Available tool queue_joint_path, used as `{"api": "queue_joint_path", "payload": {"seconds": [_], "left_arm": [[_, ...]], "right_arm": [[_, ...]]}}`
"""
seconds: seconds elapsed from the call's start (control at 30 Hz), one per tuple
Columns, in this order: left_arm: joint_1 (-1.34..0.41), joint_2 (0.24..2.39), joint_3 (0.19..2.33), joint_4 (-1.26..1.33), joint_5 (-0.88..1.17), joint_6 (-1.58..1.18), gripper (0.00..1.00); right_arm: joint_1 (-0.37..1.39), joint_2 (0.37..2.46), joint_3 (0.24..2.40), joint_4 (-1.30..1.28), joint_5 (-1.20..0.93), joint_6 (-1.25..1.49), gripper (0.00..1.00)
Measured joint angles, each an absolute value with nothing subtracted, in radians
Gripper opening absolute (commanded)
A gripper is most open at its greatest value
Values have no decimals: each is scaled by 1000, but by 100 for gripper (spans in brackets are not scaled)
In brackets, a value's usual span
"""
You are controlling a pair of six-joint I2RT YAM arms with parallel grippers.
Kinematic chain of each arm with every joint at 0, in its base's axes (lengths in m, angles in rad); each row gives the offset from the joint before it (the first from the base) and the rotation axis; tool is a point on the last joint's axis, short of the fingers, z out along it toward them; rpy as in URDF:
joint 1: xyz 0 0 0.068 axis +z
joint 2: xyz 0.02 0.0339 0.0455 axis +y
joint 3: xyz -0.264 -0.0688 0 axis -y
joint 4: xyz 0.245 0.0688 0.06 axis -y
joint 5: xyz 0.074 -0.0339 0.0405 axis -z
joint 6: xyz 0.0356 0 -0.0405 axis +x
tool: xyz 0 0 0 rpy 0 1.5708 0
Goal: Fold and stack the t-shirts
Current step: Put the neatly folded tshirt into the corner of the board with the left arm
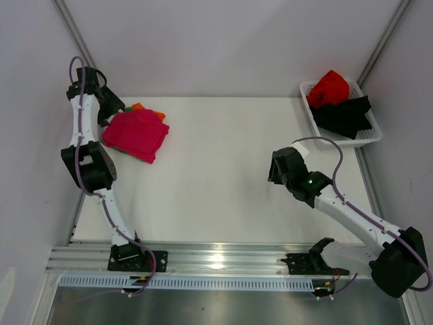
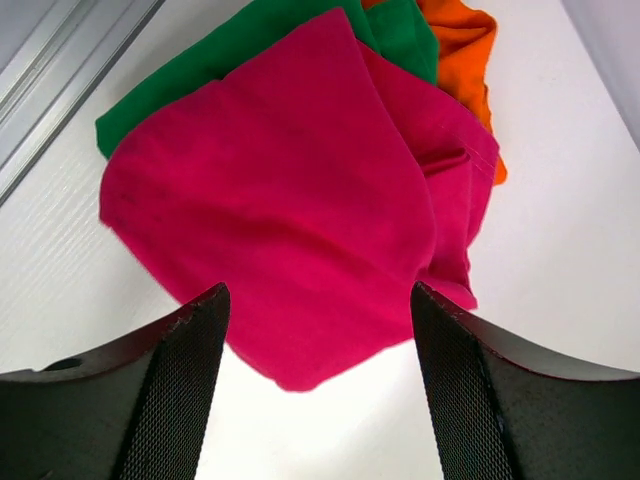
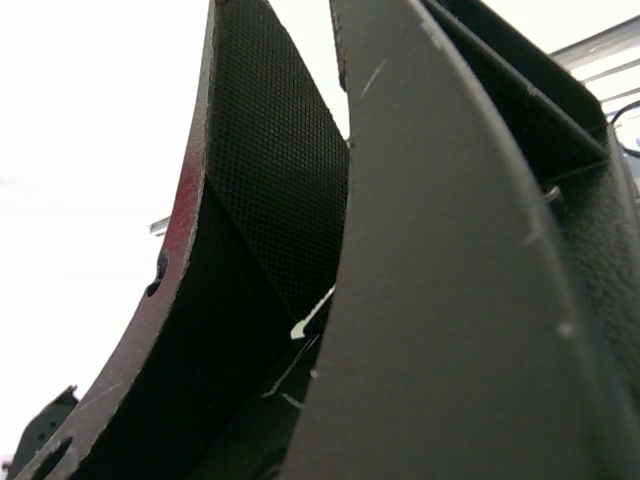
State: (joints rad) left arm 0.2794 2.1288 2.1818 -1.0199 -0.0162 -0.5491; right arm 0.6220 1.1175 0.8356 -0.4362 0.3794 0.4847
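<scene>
A folded magenta-pink t-shirt (image 1: 135,133) lies at the table's far left on top of a green t-shirt (image 2: 190,85) and an orange t-shirt (image 1: 139,107). In the left wrist view the pink shirt (image 2: 290,200) covers most of the green one, and the orange one (image 2: 460,50) pokes out at the far side. My left gripper (image 1: 114,105) is open and empty, high above the pink shirt's edge (image 2: 318,300). A red t-shirt (image 1: 329,87) and a black t-shirt (image 1: 345,114) lie crumpled in the basket. My right gripper (image 1: 276,169) is part open and empty (image 3: 325,130) over the table's right middle.
The white lattice basket (image 1: 308,89) stands at the back right corner. Grey walls and metal frame posts close in the table on the left, back and right. A metal rail (image 1: 216,257) runs along the near edge at the arm bases.
</scene>
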Motion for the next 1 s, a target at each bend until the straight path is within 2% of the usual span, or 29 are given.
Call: {"api": "queue_joint_path", "payload": {"seconds": [0.3,0.6,1.0], "left_arm": [[277,2276,2180,-939,-6,-552,75],[276,2284,2180,-883,-9,-536,75],[272,2296,2184,-961,-51,-530,75]], "right_arm": [[621,1092,815,-410,380,485,41],[617,1006,799,-388,376,489,41],[611,991,825,-418,376,488,41]]}}
